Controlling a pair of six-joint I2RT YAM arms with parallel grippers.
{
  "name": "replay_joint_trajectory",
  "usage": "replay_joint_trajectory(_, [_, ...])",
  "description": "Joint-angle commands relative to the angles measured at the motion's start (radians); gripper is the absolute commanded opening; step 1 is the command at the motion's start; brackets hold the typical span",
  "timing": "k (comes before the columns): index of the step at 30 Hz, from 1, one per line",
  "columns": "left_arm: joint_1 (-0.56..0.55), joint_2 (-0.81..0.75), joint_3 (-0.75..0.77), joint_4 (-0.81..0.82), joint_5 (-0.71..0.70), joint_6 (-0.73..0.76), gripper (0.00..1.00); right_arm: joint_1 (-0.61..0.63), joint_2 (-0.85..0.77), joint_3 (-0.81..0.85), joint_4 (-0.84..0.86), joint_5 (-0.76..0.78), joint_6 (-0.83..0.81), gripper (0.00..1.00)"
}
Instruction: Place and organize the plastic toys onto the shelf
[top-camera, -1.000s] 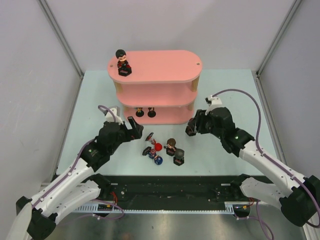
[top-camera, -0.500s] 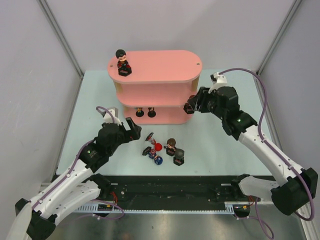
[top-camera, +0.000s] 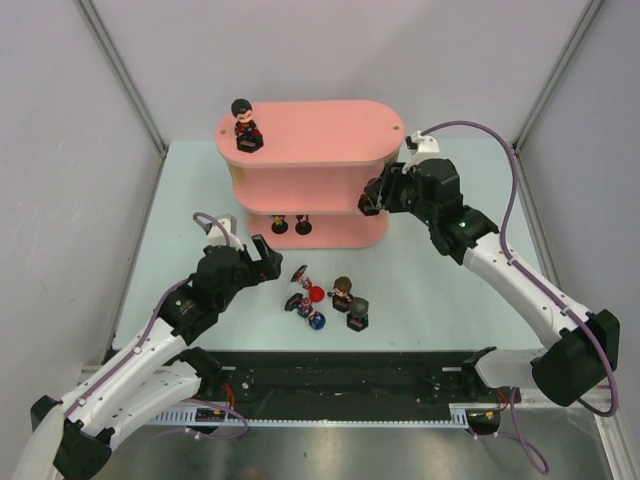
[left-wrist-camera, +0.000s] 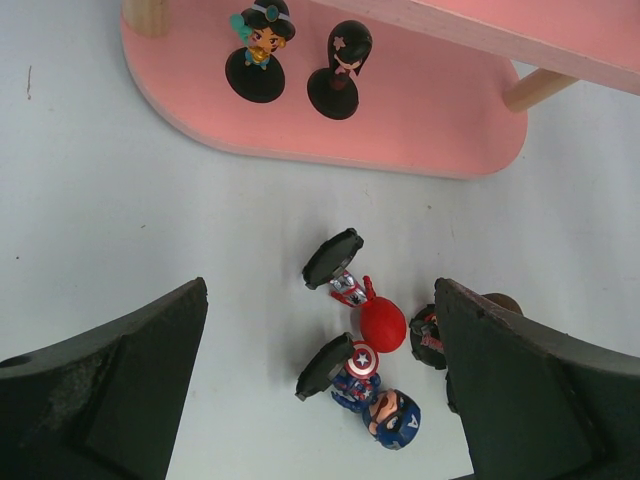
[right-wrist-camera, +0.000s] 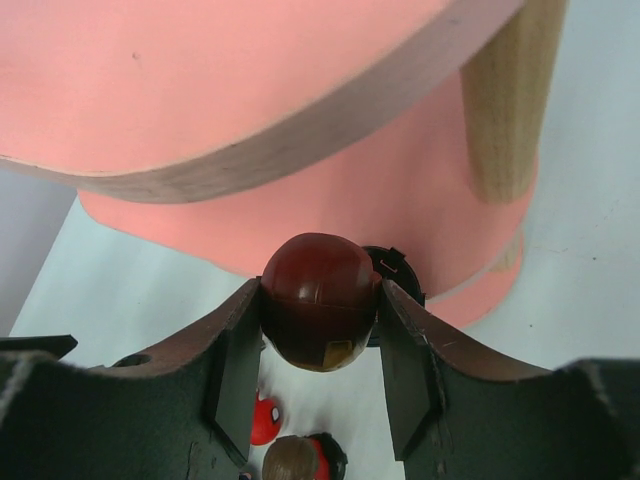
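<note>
Figurine (right-wrist-camera: 320, 310) sits pinched in right gripper (right-wrist-camera: 320, 335) at the shelf (top-camera: 320, 135). Left gripper (left-wrist-camera: 320, 300) hangs spread over toppled toys (left-wrist-camera: 381, 323).

Shelf (top-camera: 320, 135): pink boards, pale wood posts. Top-tier figurine (top-camera: 244, 124): dark hair, red-black body, black base. Teal-banded figurine (left-wrist-camera: 258, 48): black hair, black base. Black-haired figurine (left-wrist-camera: 343, 62): pink flower. Table (top-camera: 190, 190): pale mint. Red-headed figurine (left-wrist-camera: 378, 322): black base. Blue-helmeted figurine (left-wrist-camera: 390, 415): red-white-blue star shield. Right gripper (right-wrist-camera: 320, 335), left gripper (left-wrist-camera: 320, 300): black. Gold-faced figurine (right-wrist-camera: 318, 290): dark-red head.
</note>
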Motion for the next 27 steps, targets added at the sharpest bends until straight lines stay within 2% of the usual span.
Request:
replay_joint_trajectory(1, [-0.005,0.004,0.027,0.011,-0.002,0.0,1.0,0.024,0.023,0.066,0.061,0.052,-0.029,0.0])
replay_joint_trajectory(27, [-0.003,-0.001,0.019,0.025,0.012,0.017,1.0,0.08,0.097,0.112,0.115,0.152,-0.036,0.0])
